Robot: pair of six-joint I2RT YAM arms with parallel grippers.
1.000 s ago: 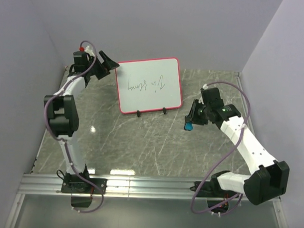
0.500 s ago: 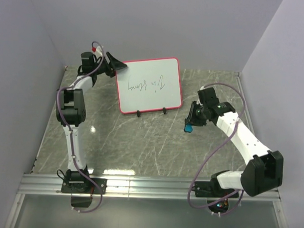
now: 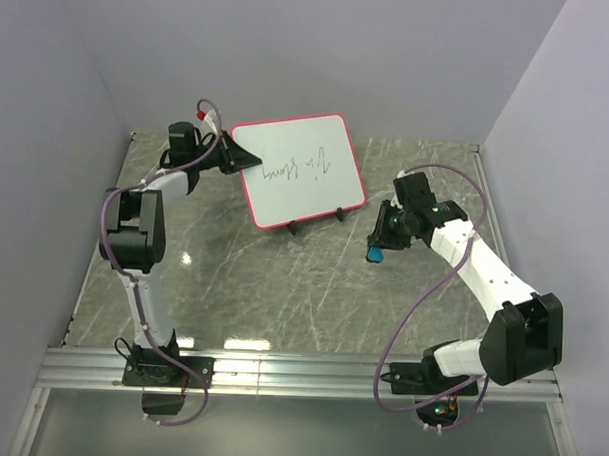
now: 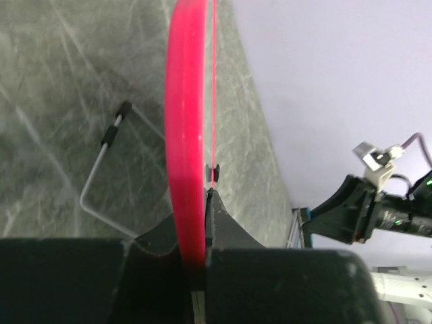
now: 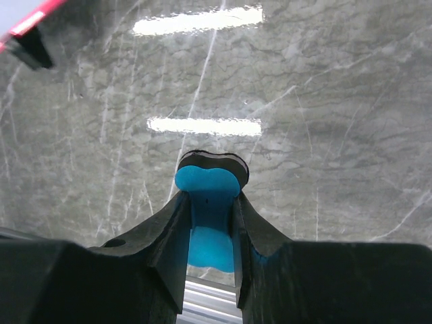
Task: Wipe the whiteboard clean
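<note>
From above, the writing [image 3: 299, 169] on the board [image 3: 285, 202] is too small for me to read. My left wrist camera sees the board edge-on only. Its face is hidden, its top is cropped, and its near end is lost behind my left pincer [image 4: 202, 202]. My right pincer [image 5: 210, 196] covers most of the blue thing [image 5: 206, 182], and I cannot tell what it is.

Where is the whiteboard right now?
Top view: the whiteboard is at the back of the table, near its middle, its left edge pinched in the left tool.

Robot lab cell: plain enclosing walls [image 3: 391, 51]
</note>
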